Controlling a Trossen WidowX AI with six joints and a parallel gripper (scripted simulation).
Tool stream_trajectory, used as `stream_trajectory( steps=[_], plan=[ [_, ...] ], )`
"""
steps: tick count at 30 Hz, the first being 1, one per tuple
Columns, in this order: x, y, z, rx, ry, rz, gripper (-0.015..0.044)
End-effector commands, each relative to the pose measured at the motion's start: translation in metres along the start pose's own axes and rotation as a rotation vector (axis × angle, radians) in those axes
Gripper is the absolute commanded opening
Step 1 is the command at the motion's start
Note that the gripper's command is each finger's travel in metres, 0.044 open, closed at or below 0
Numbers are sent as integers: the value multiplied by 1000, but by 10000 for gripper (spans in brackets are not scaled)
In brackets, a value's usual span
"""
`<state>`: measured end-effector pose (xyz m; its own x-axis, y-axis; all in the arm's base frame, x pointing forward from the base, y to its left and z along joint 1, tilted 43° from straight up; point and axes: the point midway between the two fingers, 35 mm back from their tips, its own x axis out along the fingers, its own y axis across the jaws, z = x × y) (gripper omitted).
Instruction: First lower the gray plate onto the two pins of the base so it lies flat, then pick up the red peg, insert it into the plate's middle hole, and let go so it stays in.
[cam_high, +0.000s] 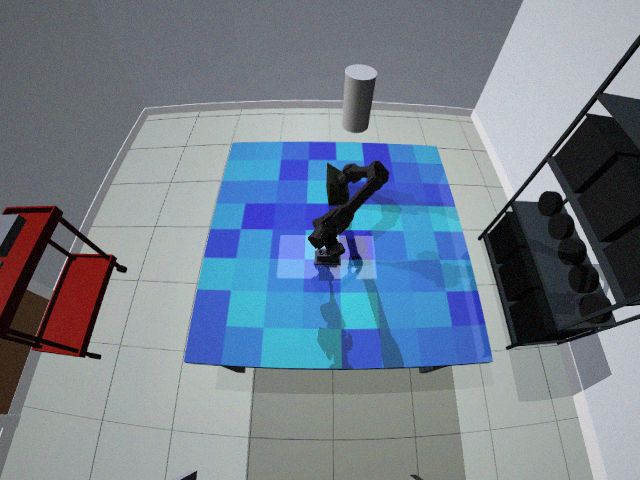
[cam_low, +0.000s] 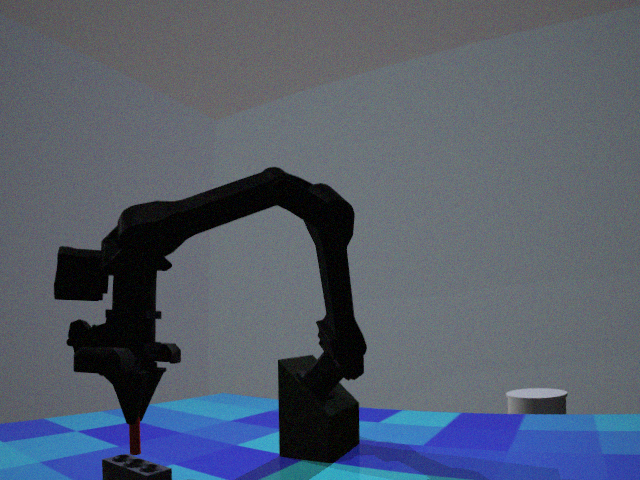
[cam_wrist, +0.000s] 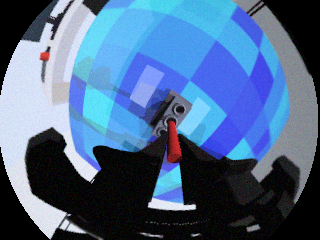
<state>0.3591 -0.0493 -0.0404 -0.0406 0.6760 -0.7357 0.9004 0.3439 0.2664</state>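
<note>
Blue checkered table (cam_low: 465, 434), grey walls; arm bent over it.
Pincer (cam_low: 135, 413) points straight down, pinching red peg (cam_low: 134, 438) upright. Peg's lower end hangs directly over the gray plate (cam_wrist: 171, 115), at its middle hole; plate lies flat on the base (cam_low: 135, 469) just below.
</note>
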Motion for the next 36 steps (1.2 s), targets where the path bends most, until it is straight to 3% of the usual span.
stream_trajectory(
  steps=[1,36],
  plan=[
    [0,0,0,0,0,0,0],
    [16,2,-2,-13,-7,-3,0]
  ],
)
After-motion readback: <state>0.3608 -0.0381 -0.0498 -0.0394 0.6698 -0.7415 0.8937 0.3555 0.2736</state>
